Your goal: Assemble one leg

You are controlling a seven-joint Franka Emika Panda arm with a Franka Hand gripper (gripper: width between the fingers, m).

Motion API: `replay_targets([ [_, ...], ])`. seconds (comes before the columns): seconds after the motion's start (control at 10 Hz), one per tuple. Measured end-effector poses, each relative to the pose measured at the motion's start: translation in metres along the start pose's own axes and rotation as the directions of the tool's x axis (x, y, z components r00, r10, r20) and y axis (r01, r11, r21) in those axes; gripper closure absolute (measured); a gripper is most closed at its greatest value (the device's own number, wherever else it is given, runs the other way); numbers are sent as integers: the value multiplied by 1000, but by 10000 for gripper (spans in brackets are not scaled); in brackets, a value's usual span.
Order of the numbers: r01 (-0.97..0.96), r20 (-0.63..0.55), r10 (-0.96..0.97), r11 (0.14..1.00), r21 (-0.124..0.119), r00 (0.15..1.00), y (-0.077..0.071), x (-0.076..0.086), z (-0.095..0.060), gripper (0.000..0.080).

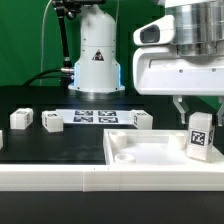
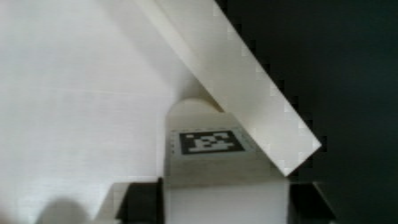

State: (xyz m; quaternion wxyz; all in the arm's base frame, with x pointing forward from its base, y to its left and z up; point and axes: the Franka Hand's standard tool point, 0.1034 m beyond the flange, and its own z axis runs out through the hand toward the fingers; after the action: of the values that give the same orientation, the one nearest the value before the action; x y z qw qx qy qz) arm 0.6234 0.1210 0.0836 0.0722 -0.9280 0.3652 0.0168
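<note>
My gripper [image 1: 199, 112] is shut on a leg [image 1: 200, 135], a small white square post with a black-and-white tag. It holds the leg upright over the right part of the large flat white panel [image 1: 140, 150], near its right edge. In the wrist view the leg [image 2: 217, 160] sits between the two dark fingers [image 2: 139, 200], tag facing the camera, above the panel [image 2: 80, 90] and its raised edge [image 2: 249, 90]. Three other legs stand on the black table: one [image 1: 20, 118], one [image 1: 51, 122] and one [image 1: 141, 120].
The marker board [image 1: 96, 117] lies flat at the back middle of the table. A white robot base [image 1: 97, 55] stands behind it. A white ledge [image 1: 60, 178] runs along the front of the scene.
</note>
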Motion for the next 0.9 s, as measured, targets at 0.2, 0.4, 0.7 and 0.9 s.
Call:
replay_targets([
  [0.2, -218, -14, 218, 976, -9, 976, -2, -3, 1, 499],
  [0.4, -323, -8, 323, 946, -4, 946, -3, -3, 1, 499],
  [0.7, -183, -6, 183, 983, -8, 983, -1, -2, 1, 207],
  [0.9, -94, 5, 94, 995, -23, 996, -2, -4, 0, 160],
])
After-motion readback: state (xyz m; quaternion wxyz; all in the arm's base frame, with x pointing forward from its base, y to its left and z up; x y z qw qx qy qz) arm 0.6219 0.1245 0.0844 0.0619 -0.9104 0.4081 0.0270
